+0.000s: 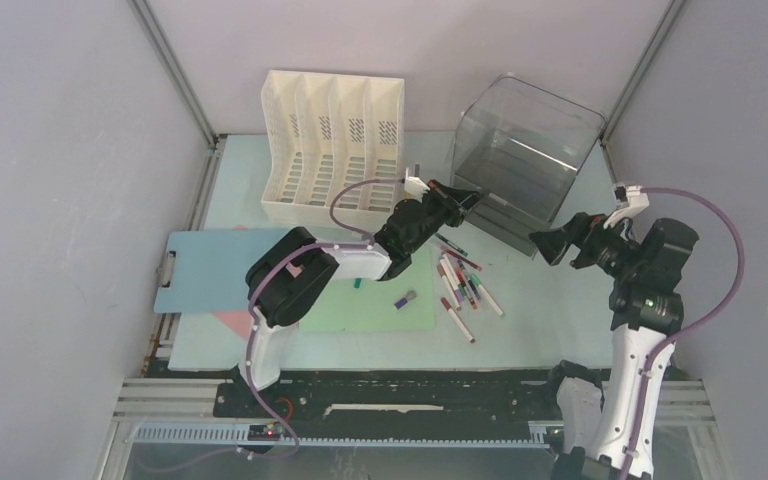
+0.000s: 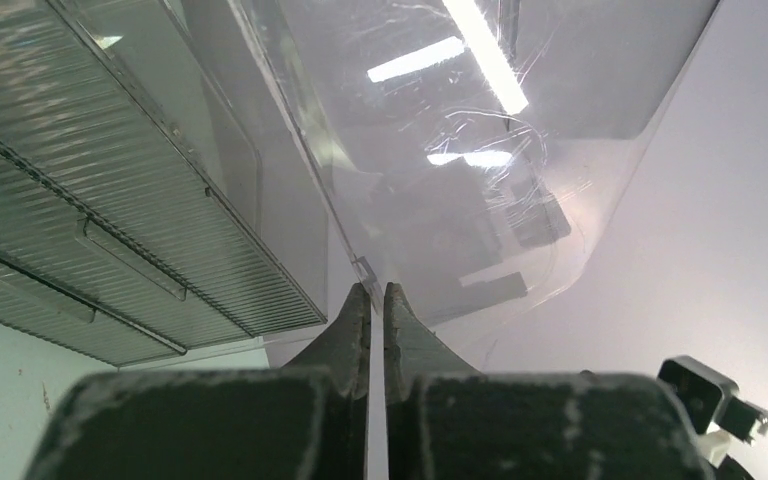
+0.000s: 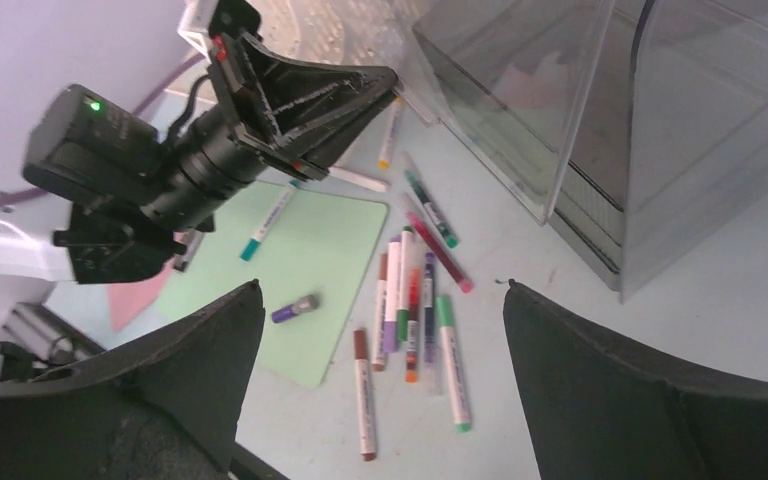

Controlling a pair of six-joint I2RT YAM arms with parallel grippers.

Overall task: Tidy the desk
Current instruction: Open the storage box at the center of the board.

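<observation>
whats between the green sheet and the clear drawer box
A loose scatter of markers lies on the desk between the green sheet and the clear drawer box. Both the top and right wrist views show it.

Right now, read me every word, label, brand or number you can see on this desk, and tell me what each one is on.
No text can be read in any view.
markers: any print on the barrels is too small to read.
white file rack, clear bin, blue clipboard, green sheet: no writing shows.
</observation>
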